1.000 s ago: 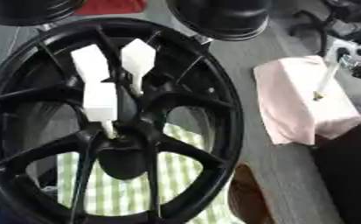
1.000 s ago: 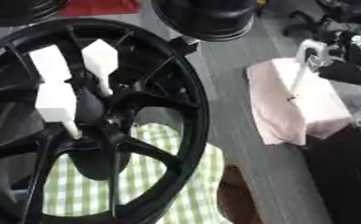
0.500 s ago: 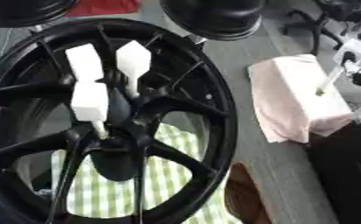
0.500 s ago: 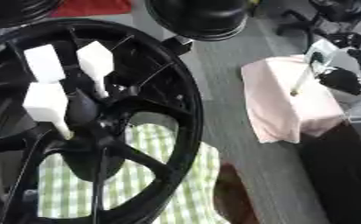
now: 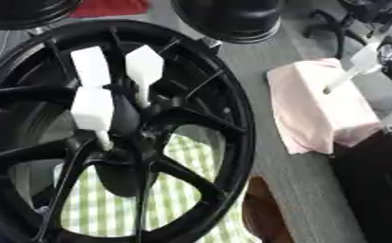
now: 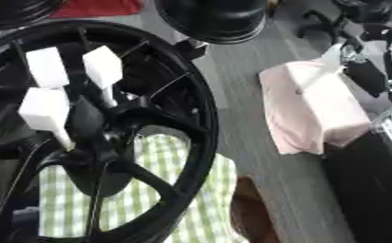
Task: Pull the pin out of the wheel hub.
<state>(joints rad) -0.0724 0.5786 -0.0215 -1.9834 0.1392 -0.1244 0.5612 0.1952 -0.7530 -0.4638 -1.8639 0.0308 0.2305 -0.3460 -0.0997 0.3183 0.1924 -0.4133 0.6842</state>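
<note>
Now | 1 wheel hub (image 5: 207,118) | 3 white pins (image 5: 144,66) seated | 1 pin (image 6: 323,66) in right hand (image 6: 361,71)

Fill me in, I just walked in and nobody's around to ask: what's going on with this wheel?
The robot's right hand holds a white pin by its upper end, with the tip over the pink cloth to the right of the black wheel. Three more white-headed pins stand in the hub. A green checked cloth lies under the wheel. The left hand is out of view.

Soft, even daylight; overall motion blur, faint glare on the black wheel hub (image 5: 116,128).
</note>
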